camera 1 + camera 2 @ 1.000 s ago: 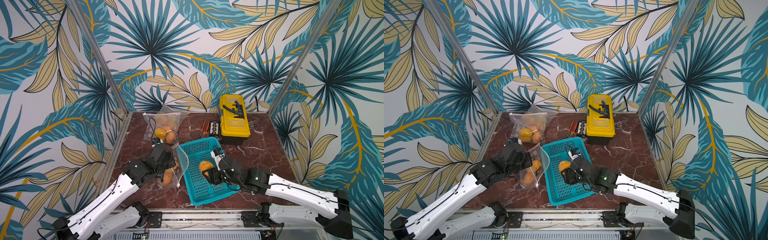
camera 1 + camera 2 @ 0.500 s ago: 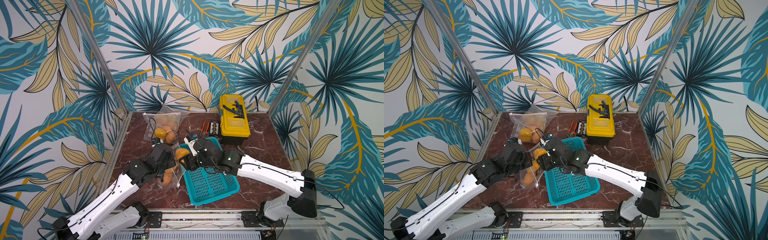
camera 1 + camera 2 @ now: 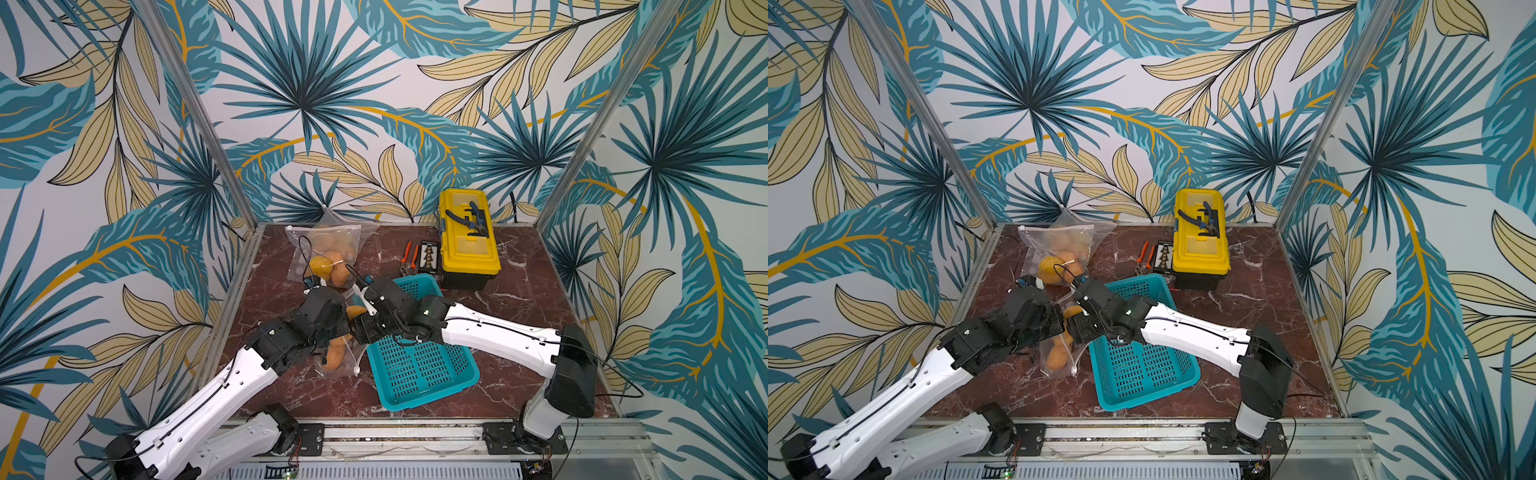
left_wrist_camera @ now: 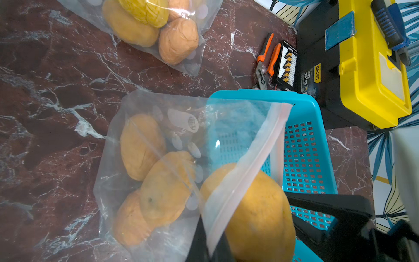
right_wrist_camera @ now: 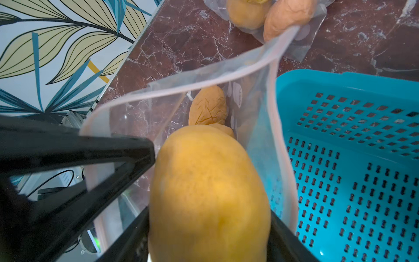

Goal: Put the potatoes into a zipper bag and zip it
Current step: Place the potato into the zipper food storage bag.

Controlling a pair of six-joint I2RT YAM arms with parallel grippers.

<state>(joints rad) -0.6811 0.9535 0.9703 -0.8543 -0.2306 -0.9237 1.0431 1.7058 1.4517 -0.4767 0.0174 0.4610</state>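
A clear zipper bag (image 3: 337, 365) lies left of the teal basket (image 3: 419, 368); three potatoes (image 4: 141, 146) rest inside it. My left gripper (image 4: 209, 248) is shut on the bag's pink zipper rim (image 4: 246, 171) and lifts it so the mouth gapes. My right gripper (image 5: 208, 231) holds a yellow-orange potato (image 5: 208, 192) at that mouth, with the potato's front end just past the rim (image 5: 226, 77). In both top views the two grippers meet over the bag (image 3: 1059, 357), and the held potato (image 3: 356, 311) shows between them.
A second zipper bag (image 3: 328, 253) holding potatoes lies at the back left. A yellow toolbox (image 3: 467, 232), orange-handled pliers (image 3: 409, 257) and a small black bit case (image 3: 428, 257) stand behind the basket (image 3: 1142, 368), which shows no potatoes. Metal rails edge the marble table.
My right arm has carried the potato from the basket leftward to the bag's mouth and now sits closer to my left gripper. The left arm has kept still.
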